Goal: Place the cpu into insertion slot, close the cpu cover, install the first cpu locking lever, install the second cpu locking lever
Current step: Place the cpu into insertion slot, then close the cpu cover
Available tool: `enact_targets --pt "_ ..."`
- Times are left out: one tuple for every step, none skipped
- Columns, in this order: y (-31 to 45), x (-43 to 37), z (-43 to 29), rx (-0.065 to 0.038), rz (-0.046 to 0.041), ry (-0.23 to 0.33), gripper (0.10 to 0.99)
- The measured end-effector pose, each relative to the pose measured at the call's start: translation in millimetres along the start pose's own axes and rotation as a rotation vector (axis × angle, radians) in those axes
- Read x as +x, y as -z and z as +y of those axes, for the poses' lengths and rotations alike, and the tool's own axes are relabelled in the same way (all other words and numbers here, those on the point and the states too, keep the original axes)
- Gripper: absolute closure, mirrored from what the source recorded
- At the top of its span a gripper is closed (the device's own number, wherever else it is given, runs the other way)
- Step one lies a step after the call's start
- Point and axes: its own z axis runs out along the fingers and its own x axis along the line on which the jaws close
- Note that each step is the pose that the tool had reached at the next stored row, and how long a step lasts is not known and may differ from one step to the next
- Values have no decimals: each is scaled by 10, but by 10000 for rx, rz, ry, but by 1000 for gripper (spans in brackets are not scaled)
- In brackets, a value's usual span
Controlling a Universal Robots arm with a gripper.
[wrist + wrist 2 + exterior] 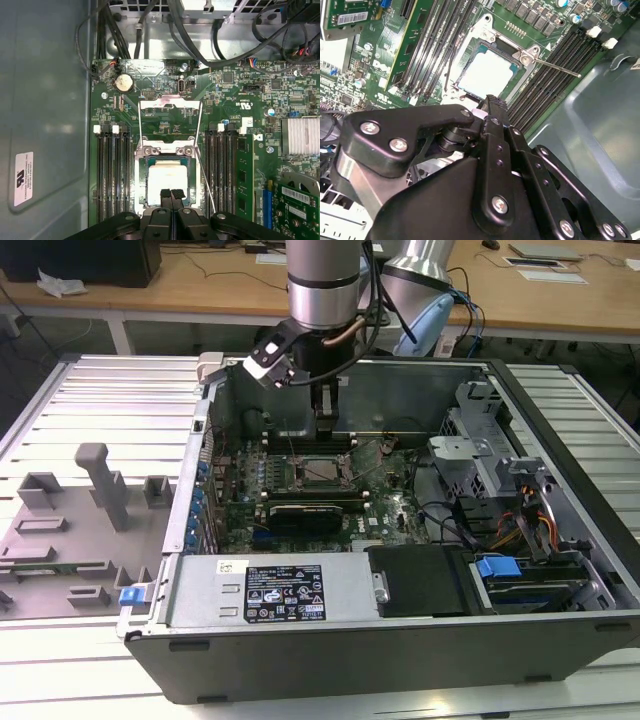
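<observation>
Blocks of grey plastic (95,490) sit at the exterior view's left, beside the open computer case (300,660). Mid-case, the gripper (326,448) hangs with fingertips pressed together, empty, at the edge of the cpu (167,181), which lies in the insertion slot (155,161) with the cpu cover (165,149) open. One thin locking lever (206,185) juts free alongside.

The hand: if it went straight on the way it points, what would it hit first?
Likely the cpu, near its edge in the insertion slot, though depth is unclear.
</observation>
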Motion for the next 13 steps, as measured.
enact_targets --pt "1 0 0 0 0 1 980" --pt "3 0 0 0 1 0 980" --pt "4 0 0 -1 0 0 980" --pt "5 0 0 0 0 0 980" --pt "5 0 1 -1 0 0 980" --pt "5 0 1 -1 0 1 980" --pt "7 0 1 0 0 0 980" --pt "8 0 1 0 0 0 980" --pt "9 0 1 0 0 0 980" --pt "9 0 1 0 0 0 980" --pt "10 0 1 0 0 0 980" --pt "10 0 6 1 -2 4 980" --pt "10 0 14 4 -2 2 980"
